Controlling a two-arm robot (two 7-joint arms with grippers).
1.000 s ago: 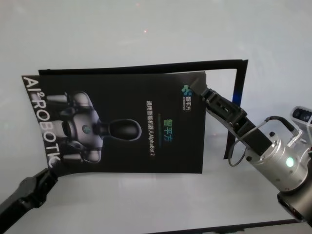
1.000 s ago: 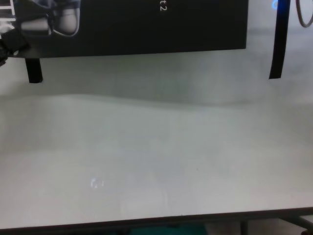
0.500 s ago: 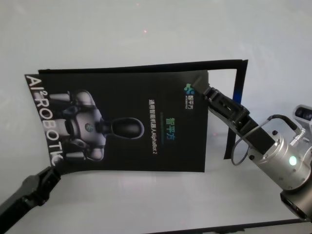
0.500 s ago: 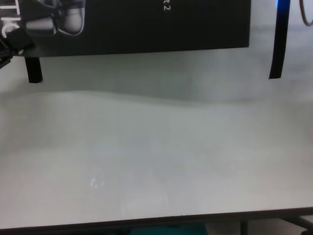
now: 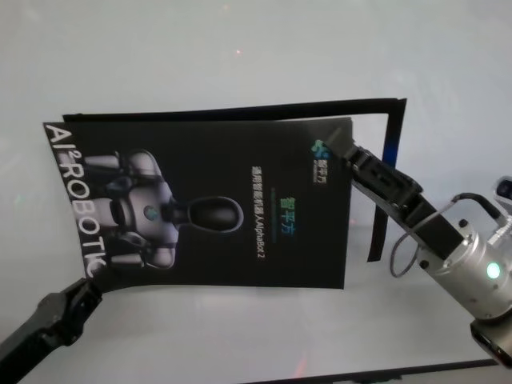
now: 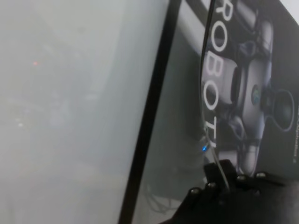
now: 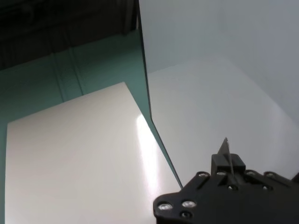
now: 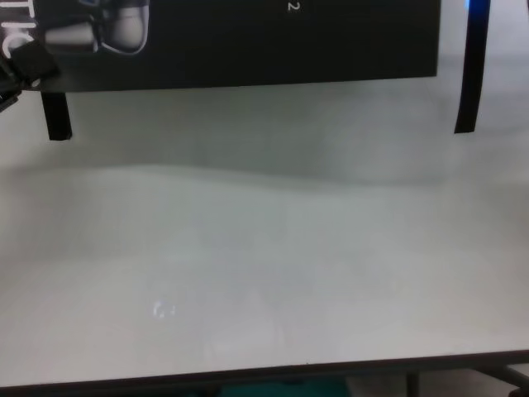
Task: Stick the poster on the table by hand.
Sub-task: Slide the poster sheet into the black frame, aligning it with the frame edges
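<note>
Pale grey tabletop everywhere, the table [image 5: 240, 48] bare around a black tape outline [image 5: 394, 176] marking a frame. Over it the poster [image 5: 216, 216] is carried by two opposite corners: the left gripper [image 5: 86, 286] is pinched tight on the near corner by the white lettering, the right gripper [image 5: 334, 150] clamped on the far corner by the logo. It's a thin, light sheet, so I'd judge it floppy and easily creased; corners are the right hold, kept taut. Glossy black face, grey-white robot figure, "AI²ROBOTIC" down one edge.
</note>
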